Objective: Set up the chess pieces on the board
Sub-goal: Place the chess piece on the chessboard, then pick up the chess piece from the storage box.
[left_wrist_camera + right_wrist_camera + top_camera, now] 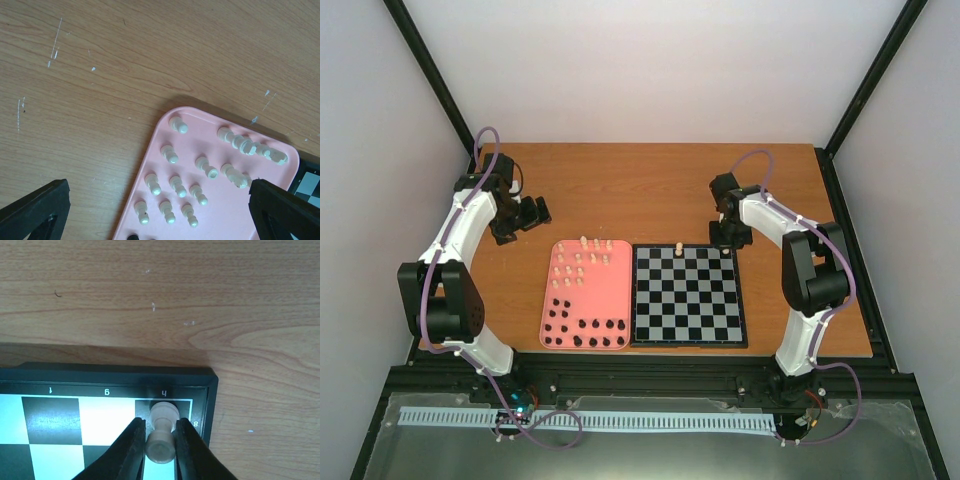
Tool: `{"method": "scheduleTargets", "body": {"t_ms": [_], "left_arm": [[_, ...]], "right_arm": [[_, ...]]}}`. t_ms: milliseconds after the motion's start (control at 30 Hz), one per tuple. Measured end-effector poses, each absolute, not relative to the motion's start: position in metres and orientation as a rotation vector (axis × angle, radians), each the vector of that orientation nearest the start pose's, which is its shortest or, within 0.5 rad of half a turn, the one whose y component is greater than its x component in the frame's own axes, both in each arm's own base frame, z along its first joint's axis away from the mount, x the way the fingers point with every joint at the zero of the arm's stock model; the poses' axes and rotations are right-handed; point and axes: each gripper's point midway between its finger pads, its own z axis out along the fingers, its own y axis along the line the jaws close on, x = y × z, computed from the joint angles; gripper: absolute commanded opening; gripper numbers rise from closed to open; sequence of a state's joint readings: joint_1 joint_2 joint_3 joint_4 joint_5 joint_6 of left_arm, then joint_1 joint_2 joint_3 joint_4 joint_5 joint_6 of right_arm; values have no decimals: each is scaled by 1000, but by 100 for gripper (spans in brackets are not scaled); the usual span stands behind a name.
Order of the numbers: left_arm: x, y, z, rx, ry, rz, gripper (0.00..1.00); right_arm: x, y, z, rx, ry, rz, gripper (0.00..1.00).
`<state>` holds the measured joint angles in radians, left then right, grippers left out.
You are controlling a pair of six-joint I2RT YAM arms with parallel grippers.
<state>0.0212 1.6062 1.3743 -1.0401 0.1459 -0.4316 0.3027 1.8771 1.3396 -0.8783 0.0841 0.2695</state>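
Note:
The board (690,300) lies right of centre; its far right corner shows in the right wrist view (125,375). My right gripper (160,423) is opening around a cream chess piece (161,447), upright at the black corner square marked h and 8. In the top view this gripper (730,238) is at the board's far right corner. Another cream piece (678,247) stands on the board's far row. My left gripper (535,212) is open and empty, hovering by the far left corner of the pink tray; its fingers (35,210) are spread wide.
The pink tray (620,275) lies against the board's left side, with several cream pieces (582,262) in its far half and several black pieces (585,330) in its near half. The cream ones (175,185) show upright in the left wrist view on the tray (195,135).

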Motion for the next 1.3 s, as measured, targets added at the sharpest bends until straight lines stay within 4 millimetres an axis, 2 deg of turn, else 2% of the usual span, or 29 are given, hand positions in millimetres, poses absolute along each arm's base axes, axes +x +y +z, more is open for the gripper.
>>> {"method": "scheduleTargets", "body": {"t_ms": [167, 333, 500, 633, 700, 767, 833, 900, 1000, 1067, 1167, 1233, 1300], "left_arm": [[354, -18, 146, -612, 2799, -293, 100], [354, -18, 146, -612, 2798, -293, 100], [354, -18, 146, -612, 2799, -293, 100], [354, -18, 146, -612, 2799, -294, 100], [354, -18, 146, -611, 2798, -296, 100], [354, -18, 146, -611, 2799, -298, 100], [354, -18, 146, -611, 2798, -301, 100], [354, -19, 146, -611, 2799, -303, 100], [354, -19, 146, -610, 2799, -305, 100], [354, -19, 146, -611, 2799, -302, 100], [354, -18, 146, -613, 2799, -296, 100], [354, -17, 146, -614, 2798, -291, 100], [354, -17, 146, -615, 2798, -286, 100]], "right_arm": [[361, 98, 44, -38, 2985, -55, 29], [358, 99, 42, -37, 2998, -45, 51], [358, 100, 45, -42, 2997, -36, 57], [374, 106, 67, -41, 2952, -8, 58], [386, 113, 84, -49, 2908, 20, 59], [403, 125, 111, -68, 2842, 53, 59], [419, 146, 140, -119, 2769, 96, 59], [434, 180, 167, -200, 2689, 158, 58], [441, 240, 179, -354, 2629, 256, 57], [439, 287, 169, -471, 2623, 322, 57], [429, 340, 139, -608, 2642, 390, 56], [419, 368, 115, -684, 2670, 427, 55], [408, 385, 95, -736, 2699, 455, 55]]}}
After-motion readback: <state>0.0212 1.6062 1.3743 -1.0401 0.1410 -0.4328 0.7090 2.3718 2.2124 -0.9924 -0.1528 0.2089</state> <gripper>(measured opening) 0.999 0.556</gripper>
